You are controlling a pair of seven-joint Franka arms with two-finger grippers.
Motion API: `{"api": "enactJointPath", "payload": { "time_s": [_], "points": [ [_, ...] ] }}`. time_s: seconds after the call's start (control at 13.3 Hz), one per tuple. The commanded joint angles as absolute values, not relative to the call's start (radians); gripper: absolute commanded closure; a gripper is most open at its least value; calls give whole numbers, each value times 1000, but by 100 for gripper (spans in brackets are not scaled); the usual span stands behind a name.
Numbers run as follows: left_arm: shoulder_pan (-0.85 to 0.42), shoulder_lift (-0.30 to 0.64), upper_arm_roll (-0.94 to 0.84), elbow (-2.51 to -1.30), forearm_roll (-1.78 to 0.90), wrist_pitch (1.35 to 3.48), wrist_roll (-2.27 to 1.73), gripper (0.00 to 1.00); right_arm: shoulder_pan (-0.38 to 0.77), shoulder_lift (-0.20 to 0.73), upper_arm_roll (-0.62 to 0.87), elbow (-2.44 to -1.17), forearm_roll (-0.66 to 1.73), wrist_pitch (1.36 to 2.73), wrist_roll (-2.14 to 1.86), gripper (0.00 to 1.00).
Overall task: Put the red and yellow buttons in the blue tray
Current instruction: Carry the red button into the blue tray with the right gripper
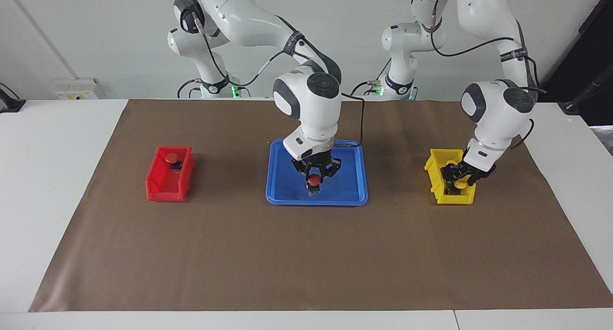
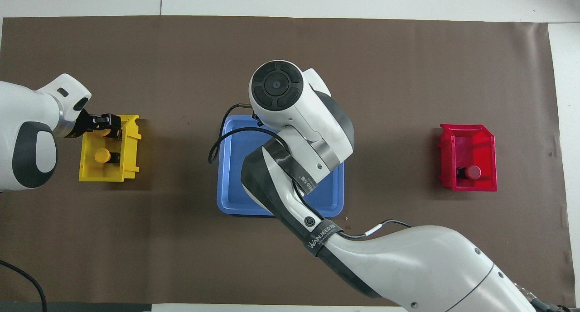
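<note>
The brown mat (image 1: pixel 306 253) covers the table, and on it the blue tray (image 1: pixel 282 193) sits at the middle. The right gripper (image 1: pixel 314 180) hangs low over the tray, its fingers closed on a red button (image 1: pixel 314 179); whether the button's base already rests on the tray floor cannot be told. In the overhead view the right arm hides this button entirely.

The second red button (image 2: pixel 473 172) lies in the red bin (image 2: pixel 487 144), toward the right arm's end of the table. The yellow bin (image 2: pixel 129 142) stands toward the left arm's end. The left gripper (image 1: pixel 457 182) reaches down into it at one yellow button (image 1: pixel 460 183); its fingers are still well open and closing. The other yellow button (image 2: pixel 102 156) lies beside it in the same bin, nearer to the robots.

Progress, as judged: no button is yet released in the tray. One red button is at delivery, one yellow button is at pickup, and two buttons are untouched in their bins.
</note>
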State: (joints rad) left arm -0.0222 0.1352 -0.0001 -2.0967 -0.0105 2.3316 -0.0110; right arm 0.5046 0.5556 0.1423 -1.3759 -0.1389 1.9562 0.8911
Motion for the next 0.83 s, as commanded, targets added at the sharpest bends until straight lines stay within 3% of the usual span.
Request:
{"api": "enactJointPath", "payload": {
  "time_s": [0.0,0.15,0.23,0.3,0.38,0.45,0.53,0.6,0.68,0.75],
  "points": [
    [-32,127,6,-2129,3,2364,-32,30,500,519,143,-1474,-138,2028,920,86],
    [-31,127,6,-2131,3,2364,-31,38,500,499,147,-1526,-138,2037,927,85],
    [-31,126,6,-2131,3,2362,-32,56,500,489,149,-1543,-137,2036,931,85],
    [-26,126,6,-2131,3,2359,-31,88,502,485,150,-1557,-130,2036,943,85],
    [-25,126,6,-2128,3,2356,-32,98,511,480,152,-1572,-127,2039,956,85],
    [-22,127,6,-2114,-1,2339,-32,99,515,473,153,-1588,-127,2046,960,81],
    [-28,130,6,-2080,-3,2289,-32,99,517,471,153,-1595,-124,2068,972,72],
    [-29,136,6,-2022,-3,2204,-32,99,515,471,153,-1594,-124,2069,985,42],
    [-29,137,6,-1960,-5,2110,-32,99,511,471,153,-1579,-126,2054,985,4],
    [-31,137,6,-1894,-6,2018,-34,99,500,469,152,-1550,-127,2036,980,0]
  ]
}}
